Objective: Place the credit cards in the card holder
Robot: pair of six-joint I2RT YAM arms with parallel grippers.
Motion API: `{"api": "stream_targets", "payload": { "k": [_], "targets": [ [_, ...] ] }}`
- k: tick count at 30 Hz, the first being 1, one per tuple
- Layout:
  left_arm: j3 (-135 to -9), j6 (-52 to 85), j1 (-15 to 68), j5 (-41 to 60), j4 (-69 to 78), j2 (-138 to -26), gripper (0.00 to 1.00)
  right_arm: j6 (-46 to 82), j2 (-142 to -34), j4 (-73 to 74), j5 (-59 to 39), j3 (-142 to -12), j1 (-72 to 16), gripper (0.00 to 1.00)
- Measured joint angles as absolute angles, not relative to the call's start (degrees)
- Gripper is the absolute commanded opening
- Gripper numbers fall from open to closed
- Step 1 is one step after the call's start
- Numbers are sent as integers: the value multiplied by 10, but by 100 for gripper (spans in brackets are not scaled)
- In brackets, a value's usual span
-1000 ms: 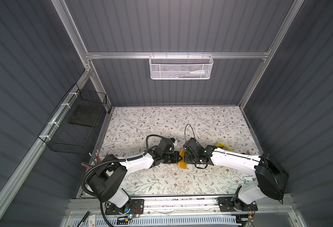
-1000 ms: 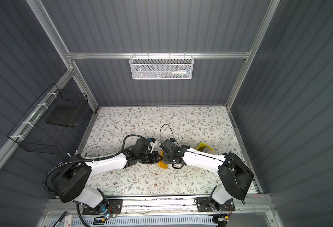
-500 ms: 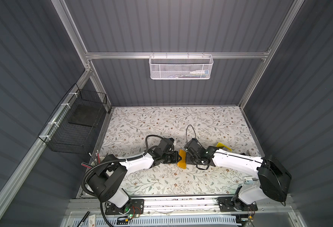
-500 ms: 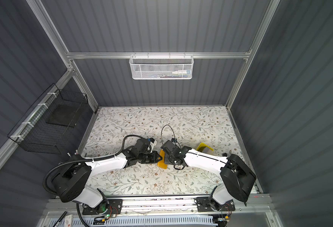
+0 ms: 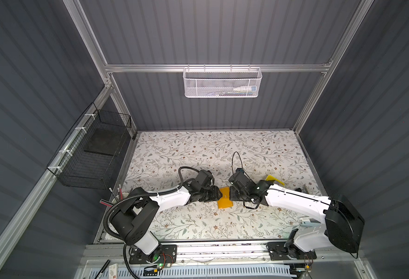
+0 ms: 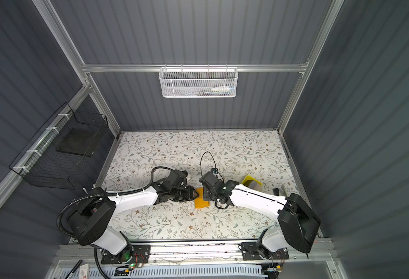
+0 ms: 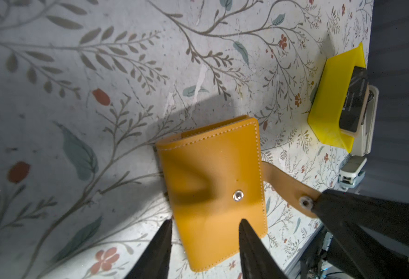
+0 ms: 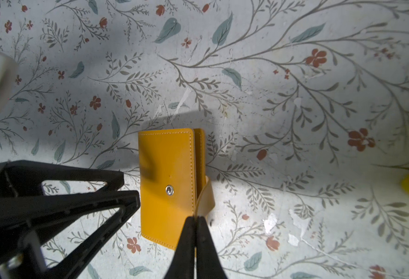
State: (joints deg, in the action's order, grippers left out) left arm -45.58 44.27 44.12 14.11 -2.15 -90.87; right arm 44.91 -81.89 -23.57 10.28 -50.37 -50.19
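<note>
Though mustard card holder (image 7: 210,183) shut, strap (image 7: 285,187) unsnapped, holder lying flat.

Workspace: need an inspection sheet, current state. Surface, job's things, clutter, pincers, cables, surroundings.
Surface: floral table cover, scuffed, with white chips in places.
Job's things: card holder closed, lying flat, strap unsnapped; credit cards stacked in the yellow tray.
Clutter: small white-grey clip-like item beside the tray.
Pincers: left pincer open, one tip over the holder's cover, one beside it; right pincer shut on the strap's end.
Cables: black loop above the right wrist, off the holder; corrugated conduit at the left arm's base.
Surroundings: white mesh basket on the back rail; black wire basket on the left wall.
</note>
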Motion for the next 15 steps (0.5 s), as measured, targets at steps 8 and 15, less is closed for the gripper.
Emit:
{"api": "stream_targets", "payload": {
  "k": [8,15],
  "targets": [
    [-452,467,427,152,25,-900,71,402,-785,-238,79,-515,-502,5],
    [-434,492,427,166,58,-900,74,374,-766,-237,56,-529,-501,6]
  ]
}}
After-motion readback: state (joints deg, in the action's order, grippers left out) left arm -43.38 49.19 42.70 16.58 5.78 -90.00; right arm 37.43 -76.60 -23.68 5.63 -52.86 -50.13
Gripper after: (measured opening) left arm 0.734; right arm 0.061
